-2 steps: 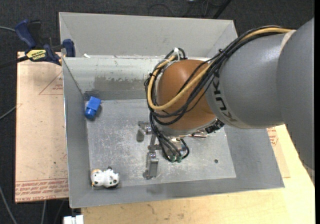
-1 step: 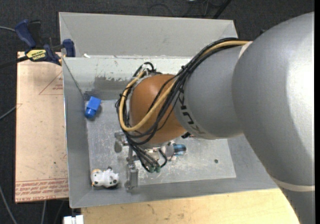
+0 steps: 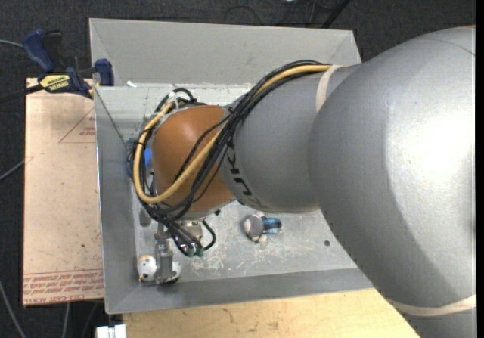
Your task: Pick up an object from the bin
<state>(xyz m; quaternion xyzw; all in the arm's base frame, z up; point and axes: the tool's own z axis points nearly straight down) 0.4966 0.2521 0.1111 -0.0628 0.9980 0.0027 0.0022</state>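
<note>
Possibly the gripper (image 3: 163,253), open or closed I cannot tell, low beside the small white thing (image 3: 147,268) in the bin's (image 3: 113,200) lower-left corner, scrapes the wall or nudges that thing away.

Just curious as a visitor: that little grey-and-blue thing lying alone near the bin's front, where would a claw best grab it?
Probably from straight above, closing across the middle of the grey-and-blue thing, where its rounded grey end meets its blue end. It lies alone on the bin floor, sides free. Its finer shape is too small to tell.
</note>
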